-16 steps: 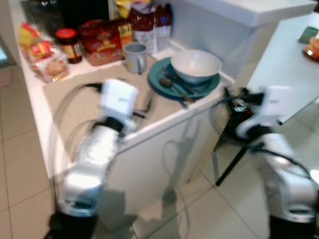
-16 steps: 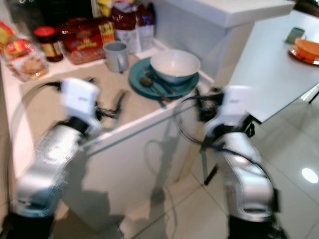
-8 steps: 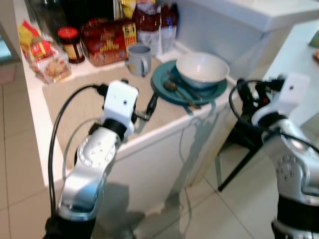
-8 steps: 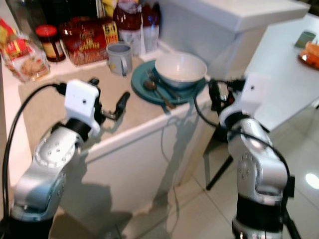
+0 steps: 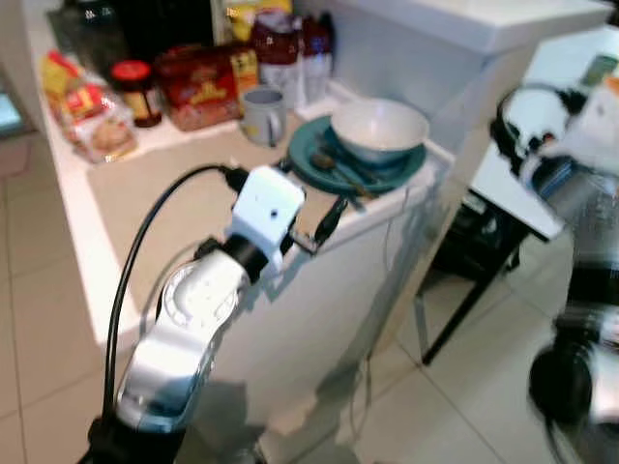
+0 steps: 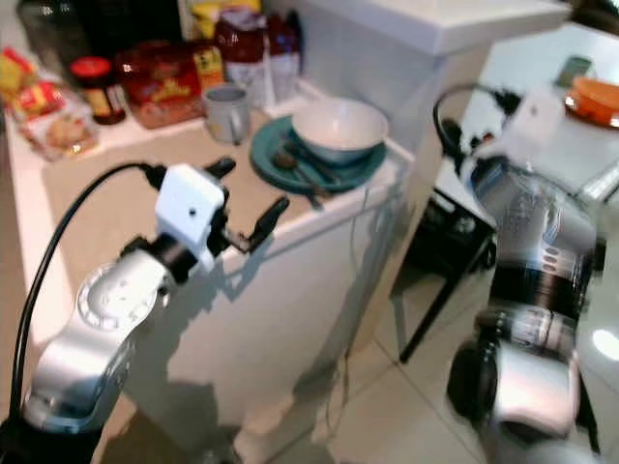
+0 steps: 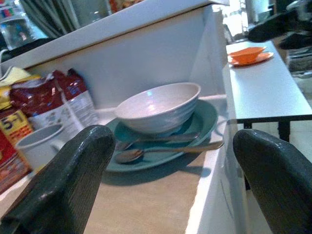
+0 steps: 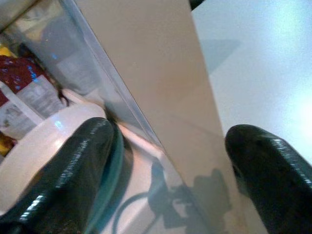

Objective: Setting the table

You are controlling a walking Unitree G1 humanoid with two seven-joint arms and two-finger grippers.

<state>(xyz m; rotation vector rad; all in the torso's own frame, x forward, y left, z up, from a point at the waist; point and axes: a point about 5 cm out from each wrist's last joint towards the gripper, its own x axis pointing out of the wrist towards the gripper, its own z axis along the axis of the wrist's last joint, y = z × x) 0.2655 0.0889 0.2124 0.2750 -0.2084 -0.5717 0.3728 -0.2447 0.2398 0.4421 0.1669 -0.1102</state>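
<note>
Teal plate (image 5: pixel 398 169): round, glazed, on the beige top of the white desk (image 5: pixel 174 203), close to the corner nearest the robot's right; rim near the desk edge.
White bowl (image 5: pixel 379 126): ceramic, upright, empty as far as visible, sitting on the teal plate toward its back.
Metal cutlery (image 7: pixel 161 151): spoon lying across the plate front, handle reaching to the plate rim; a second piece behind it, touching the bowl's foot; type hard to tell.
Grey mug (image 5: pixel 263 113): just beside the plate, toward the back, handle toward the plate.
Left end effector (image 5: pixel 327 220): black fingers apart, nothing held, hovering over the desk edge just short of the plate, aimed at it.
Right end effector (image 8: pixel 170 146): fingers apart, empty, raised beside the desk's corner wall, near the white dining table (image 6: pixel 542 145); arm blurred.
Other items: red-lidded jar (image 5: pixel 135 92), red packets (image 5: pixel 198 82) and snack bags along the back of the desk; orange dish (image 6: pixel 595 97) on the dining table.
Step in hand (judgement): reaching for the plate stack, to carry over to the dining table.
Doing it well (judgement): approach low and level, pinch the near rim, avoid the spoon handle; keep the stack flat on lifting, as bowl and cutlery lie loose and would slide; support with the right end effector from the far side if possible.
Risk (judgement): plate near the edge, easy to nudge off.
</note>
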